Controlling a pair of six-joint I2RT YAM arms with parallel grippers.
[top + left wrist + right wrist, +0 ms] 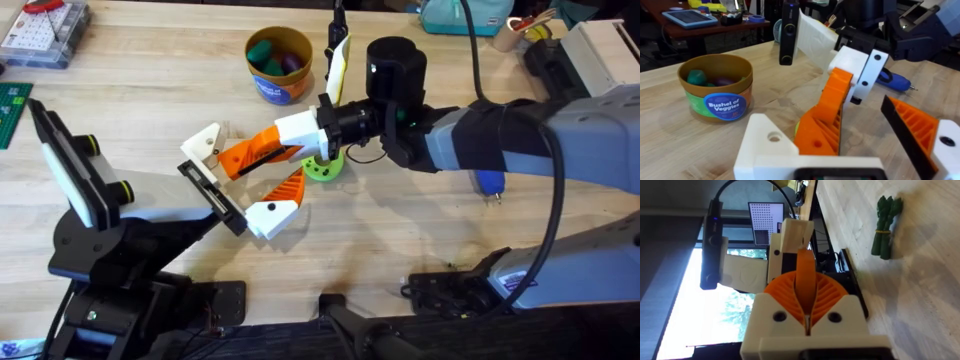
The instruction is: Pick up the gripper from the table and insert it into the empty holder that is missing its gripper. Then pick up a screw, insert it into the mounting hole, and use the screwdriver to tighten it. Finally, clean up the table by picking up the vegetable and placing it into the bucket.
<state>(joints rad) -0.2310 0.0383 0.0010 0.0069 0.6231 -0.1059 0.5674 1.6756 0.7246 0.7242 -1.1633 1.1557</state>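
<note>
The right gripper (290, 138) is clenched on the gripper (255, 153), the long orange finger. It grasps the finger toward the tapered end, so the bare orange mounting end points away from the right arm and toward the holder (212, 195). In the right wrist view the orange ribbed pads (785, 292) press on either side of the thin orange blade.

The finger's long axis runs almost straight at the holder. Its orange base sits just beside the holder's bare end, near but apparently not yet seated. The holder's bar lies roughly across that axis. The coming move therefore looks like a short push along the finger's own length, with the orange base lined up to the white holder block. The right arm carries the part, so it is the nearer one. The left gripper is released.
</note>
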